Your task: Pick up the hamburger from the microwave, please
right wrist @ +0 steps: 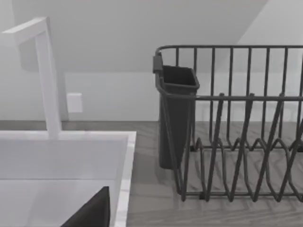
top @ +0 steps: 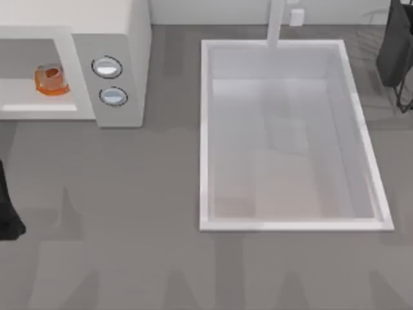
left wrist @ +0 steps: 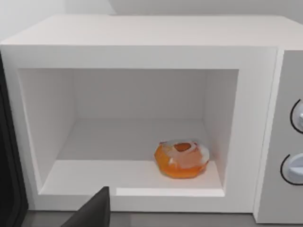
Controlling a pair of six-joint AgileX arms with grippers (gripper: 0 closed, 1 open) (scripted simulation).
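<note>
1. Hamburger (left wrist: 182, 158) rests on the microwave (left wrist: 142, 38) cavity floor, near its knob-side wall, reachable through the open front.
2. Left gripper (left wrist: 92, 213) faces the cavity from the worktop (top: 129, 213); finger spread cannot be told.

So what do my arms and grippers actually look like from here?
Little is visible. The left arm is a plain black shape at the top view's left edge. Each wrist view catches one dark grey, wedge-shaped finger: left gripper, right gripper. No cables or markings can be seen.
</note>
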